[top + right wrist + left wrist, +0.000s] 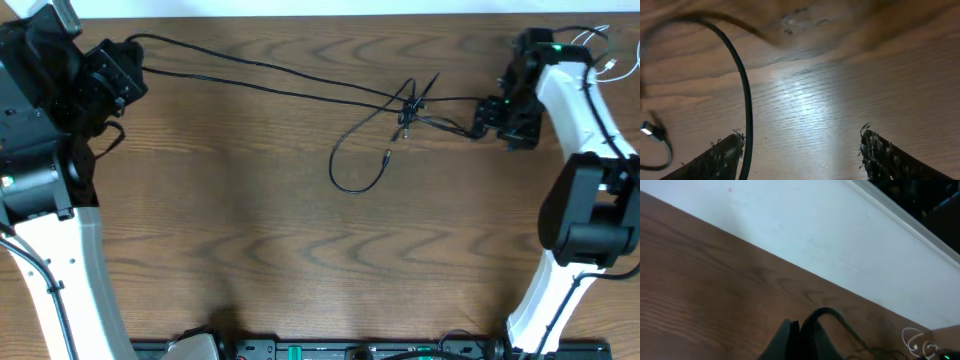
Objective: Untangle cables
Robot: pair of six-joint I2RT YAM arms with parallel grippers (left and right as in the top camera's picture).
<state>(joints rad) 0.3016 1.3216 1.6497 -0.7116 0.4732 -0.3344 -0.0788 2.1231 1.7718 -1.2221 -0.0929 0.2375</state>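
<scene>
Maybe the knot (pixel 408 104) in the black cables (pixel 747 100) gets tighter if the left end effector (pixel 799 330), pinching them, pulls. The right end effector (pixel 801 136) is spread and holds nothing.

The cables (pixel 280 80) run down from the left gripper (pixel 135 62) at the far left rear, rightward along the back, to a knot (pixel 410 105) right of centre. A loop (pixel 350 172) lies in front and left of the knot, with a plug end (pixel 388 156) at its right side. The right gripper (pixel 480 118) sits just right of the knot, one strand (pixel 742 85) lying between its fingers
</scene>
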